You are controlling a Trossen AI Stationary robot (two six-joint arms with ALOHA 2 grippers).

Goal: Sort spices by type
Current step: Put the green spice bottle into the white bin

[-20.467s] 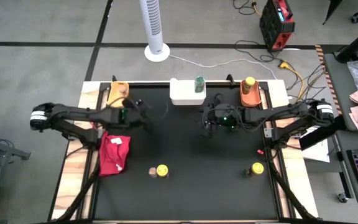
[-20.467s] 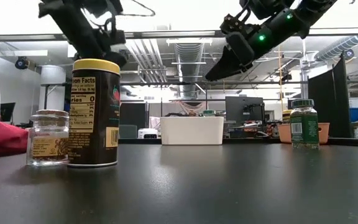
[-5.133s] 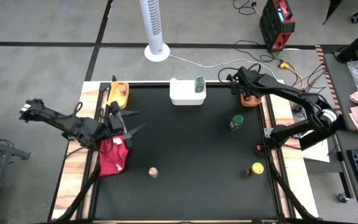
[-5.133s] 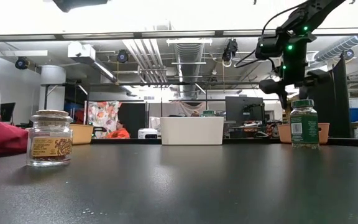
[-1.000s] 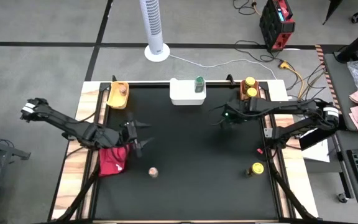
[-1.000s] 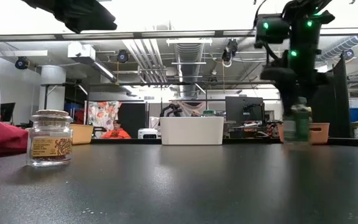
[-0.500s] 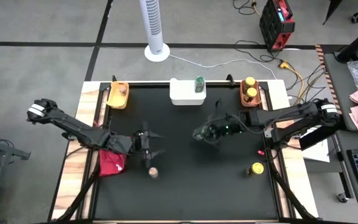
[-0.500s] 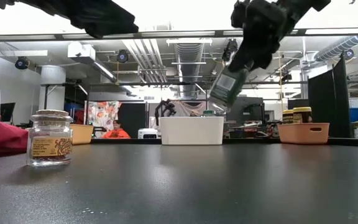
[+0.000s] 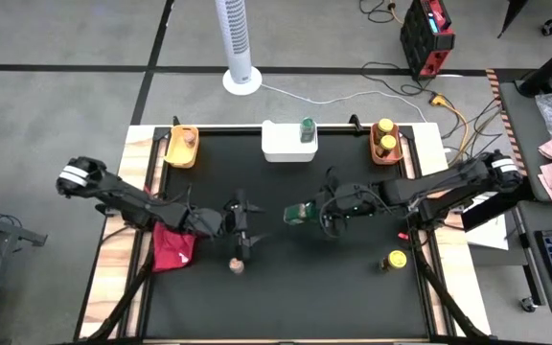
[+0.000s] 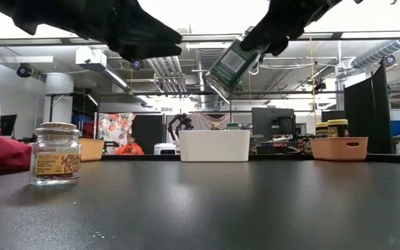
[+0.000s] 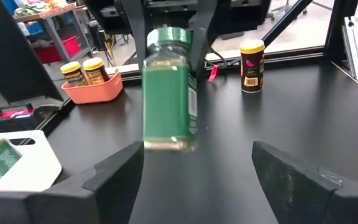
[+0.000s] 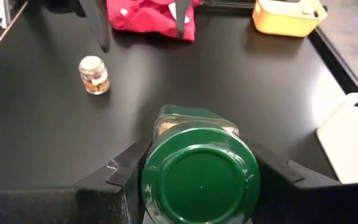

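Three trays (image 9: 287, 144) line the table's far edge; cloth (image 9: 171, 251) lies left

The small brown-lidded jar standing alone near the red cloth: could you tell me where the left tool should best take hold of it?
Grip the small jar across its glass body below the lid, coming straight down from above. It stands upright, apart from the red cloth, and the left tool is open beside it.
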